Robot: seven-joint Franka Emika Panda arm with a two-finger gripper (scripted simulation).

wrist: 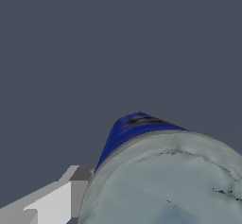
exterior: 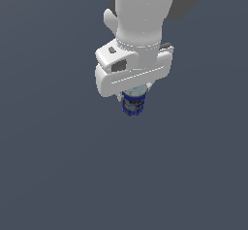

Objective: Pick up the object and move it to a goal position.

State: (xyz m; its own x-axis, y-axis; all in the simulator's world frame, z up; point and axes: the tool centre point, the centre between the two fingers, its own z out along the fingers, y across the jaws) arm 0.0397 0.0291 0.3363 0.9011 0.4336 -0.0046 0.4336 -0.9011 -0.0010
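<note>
Gripper: On my exterior view the gripper (exterior: 134,97) hung below the white arm, pointing down; its fingers were almost wholly hidden behind the hand's wide white body.
Grip state: I read it as clenched on the can, which sat tucked directly under the hand with nothing visibly beneath it.
Can, exterior view: The can (exterior: 133,103) showed its pale grey lid and its blue label with small orange and white marks, poking out under the hand.
Can, wrist view: Here the can (wrist: 165,180) filled the near corner, its silver-grey round lid facing the camera and a strip of blue label beyond it.
Finger, wrist view: One pale grey finger (wrist: 56,202) lay just beside the can's edge; I could not tell whether it touched.
Surroundings: Both views showed a plain dark grey-blue ground (exterior: 58,175) all around.
</note>
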